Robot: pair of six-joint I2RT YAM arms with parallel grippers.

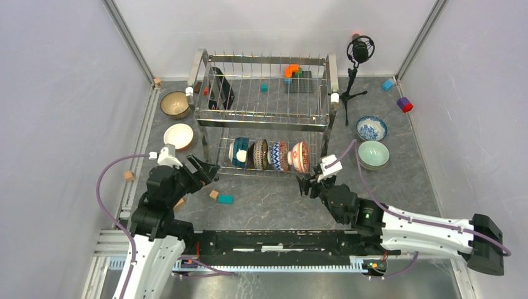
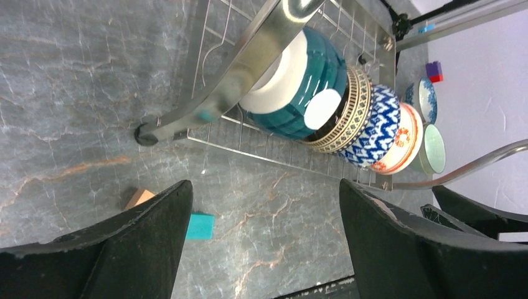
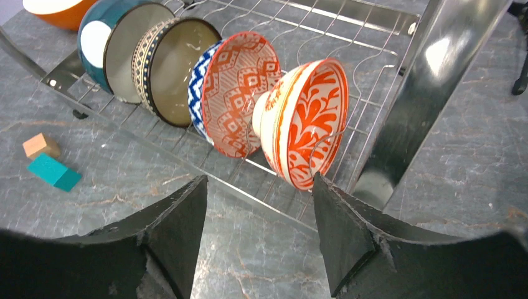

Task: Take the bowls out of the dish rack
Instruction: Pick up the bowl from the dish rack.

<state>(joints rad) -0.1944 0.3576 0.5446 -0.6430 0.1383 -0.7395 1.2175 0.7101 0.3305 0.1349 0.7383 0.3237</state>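
Note:
The steel dish rack (image 1: 261,116) stands at the back middle. Its lower tier holds a row of bowls on edge: a teal one (image 1: 240,152), a brown-rimmed one (image 1: 260,154), a blue-and-white one (image 1: 278,156) and a red-and-white one (image 1: 301,156). My left gripper (image 1: 208,171) is open and empty, low by the rack's front left leg (image 2: 249,62). My right gripper (image 1: 306,185) is open and empty, just in front of the red-and-white bowl (image 3: 308,121). Its right fingertip (image 3: 327,193) is close to that bowl's lower rim. A brown-gold bowl (image 1: 175,104) and a white bowl (image 1: 179,136) sit on the table left of the rack. A blue-and-white bowl (image 1: 372,128) and a pale green bowl (image 1: 373,154) sit on the right.
A black microphone stand (image 1: 358,62) stands right of the rack. A teal block (image 1: 225,199) and tan blocks (image 1: 213,194) lie in front of the rack's left end. Orange and green blocks (image 1: 292,71) and a black object (image 1: 219,87) sit on the table behind the rack. Coloured blocks (image 1: 405,104) lie at the far right.

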